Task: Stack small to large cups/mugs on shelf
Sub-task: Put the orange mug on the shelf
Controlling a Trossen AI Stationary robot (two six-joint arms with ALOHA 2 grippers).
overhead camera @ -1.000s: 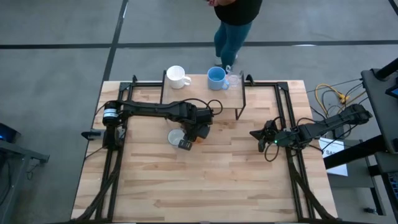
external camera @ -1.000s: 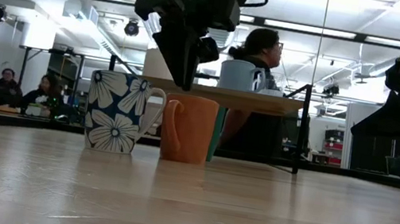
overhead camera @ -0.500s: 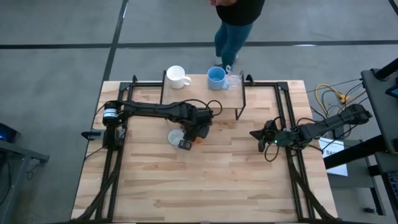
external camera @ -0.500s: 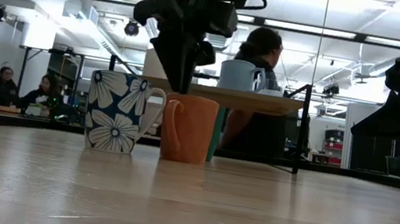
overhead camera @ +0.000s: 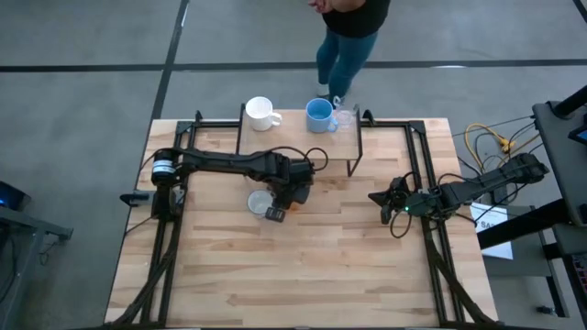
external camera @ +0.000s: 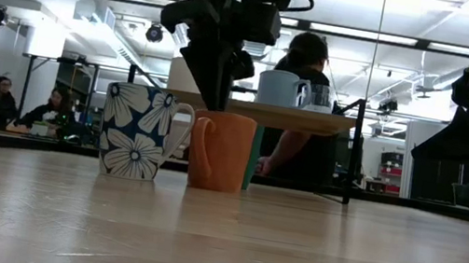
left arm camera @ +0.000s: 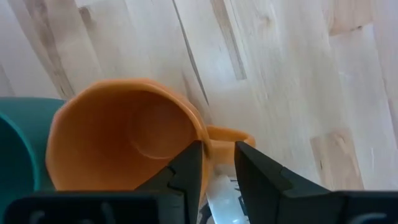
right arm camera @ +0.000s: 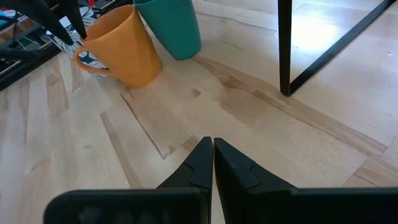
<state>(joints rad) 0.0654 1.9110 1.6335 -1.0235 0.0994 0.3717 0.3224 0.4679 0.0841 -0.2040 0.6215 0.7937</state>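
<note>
An orange mug (left arm camera: 124, 140) stands on the table next to a white mug with a dark flower pattern (external camera: 138, 131). A dark green cup (right arm camera: 174, 25) stands just behind the orange one. My left gripper (left arm camera: 217, 152) hangs over the orange mug (external camera: 222, 153), pointing down. It is narrowly open, with one fingertip over the inside and one over the outside of the rim beside the handle (left arm camera: 233, 134). A white mug (overhead camera: 261, 112), a light blue mug (overhead camera: 319, 115) and a clear glass (overhead camera: 346, 117) stand on the shelf (overhead camera: 298, 137). My right gripper (right arm camera: 213, 155) waits shut near the table's right side.
The shelf's black legs (right arm camera: 285, 46) stand on the table just behind the three cups. A person (overhead camera: 348, 37) stands beyond the far edge. The near half of the wooden table (overhead camera: 303, 275) is bare wood. Cables (overhead camera: 486, 137) lie off the right edge.
The person behind the table has shifted a little. My left gripper has sunk slightly; the right arm and cups have kept still.
</note>
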